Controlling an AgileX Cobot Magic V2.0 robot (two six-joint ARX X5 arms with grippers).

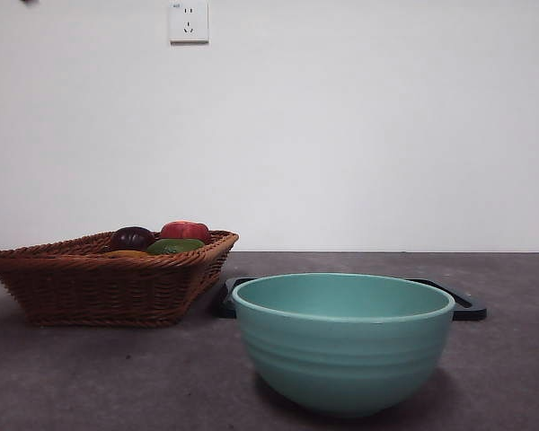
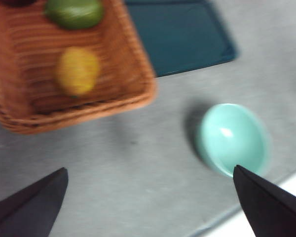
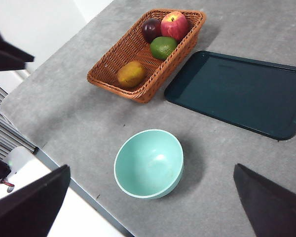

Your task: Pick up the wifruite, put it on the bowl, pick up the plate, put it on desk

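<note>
1. the wifruite [image 3: 131, 73] lies in the brown wicker basket [image 3: 108, 66], at the basket's end nearer the bowl [image 3: 148, 164].
2. a green fruit [image 3: 163, 47], a dark purple fruit [image 3: 151, 28] and a red apple [image 3: 174, 25] sit together at the basket's far end from the bowl.
3. the mint-green bowl stands upright and empty on the desk [image 3: 74, 118], apart from the basket.
4. a dark flat tray [image 3: 239, 93] lies on the desk just beside the basket's long side, beyond the bowl.
5. the left gripper [image 2: 150, 202] hangs off to the left, on the basket's side away from the bowl, jaws spread wide, holding nothing.
6. the right gripper [image 3: 153, 207] hovers high over the bowl's side of the desk, jaws released and empty.
</note>
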